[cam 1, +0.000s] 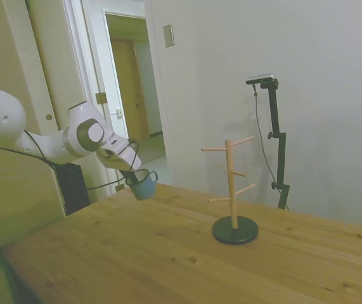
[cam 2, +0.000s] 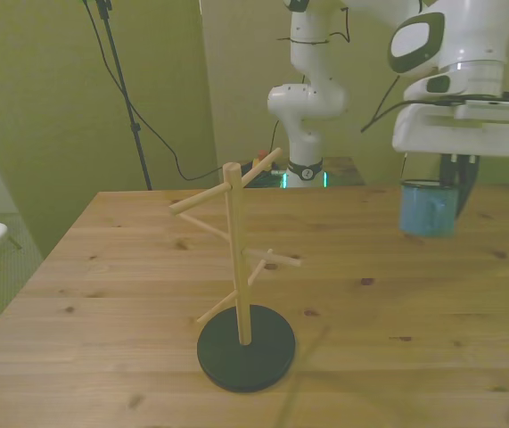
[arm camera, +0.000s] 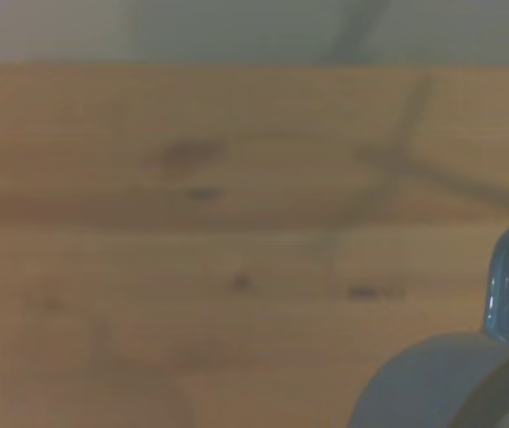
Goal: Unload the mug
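Note:
The small blue-teal mug [cam 1: 144,186] hangs tilted from my gripper [cam 1: 133,175], which is shut on its rim, low over the far left part of the table in the side view. From the front, the mug [cam 2: 427,210] is at the right, under the gripper [cam 2: 456,178], well clear of the wooden peg stand [cam 2: 234,259]. Its base does not touch the wood. The wrist view catches the mug's rounded wall [arm camera: 432,383] and its loop handle [arm camera: 507,290] close up, with bare planks behind.
The peg stand [cam 1: 231,183] rises on a black round base [cam 1: 234,230] mid-table with nothing on its pegs. The wooden table [cam 2: 102,294] stretches wide around it. Behind the arm is an open doorway [cam 1: 133,88].

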You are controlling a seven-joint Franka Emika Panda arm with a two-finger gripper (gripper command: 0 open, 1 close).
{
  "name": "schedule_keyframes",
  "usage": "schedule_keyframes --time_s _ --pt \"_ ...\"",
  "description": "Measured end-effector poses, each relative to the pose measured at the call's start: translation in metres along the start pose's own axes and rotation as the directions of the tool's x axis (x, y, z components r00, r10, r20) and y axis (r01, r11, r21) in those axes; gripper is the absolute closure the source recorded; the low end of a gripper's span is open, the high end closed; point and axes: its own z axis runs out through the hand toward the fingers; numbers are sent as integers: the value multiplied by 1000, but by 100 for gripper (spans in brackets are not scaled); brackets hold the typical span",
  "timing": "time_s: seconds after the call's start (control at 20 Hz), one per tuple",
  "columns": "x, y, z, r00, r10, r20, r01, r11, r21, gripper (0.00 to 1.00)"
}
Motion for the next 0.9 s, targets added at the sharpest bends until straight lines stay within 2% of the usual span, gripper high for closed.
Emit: schedule_keyframes --time_s 0.15,0.25,0.35,0.45,0.7,0.9 --pt "38 54 -34 997 -29 67 36 994 -105 100" --pt "83 112 -57 995 -37 87 50 987 -154 100" --pt "124 170 -61 993 -36 111 55 982 -179 100" --pt "146 205 -41 991 -24 135 50 980 -194 100" --pt "138 208 23 995 -27 101 43 987 -156 100" --pt "130 217 57 995 32 90 -18 988 -154 100"
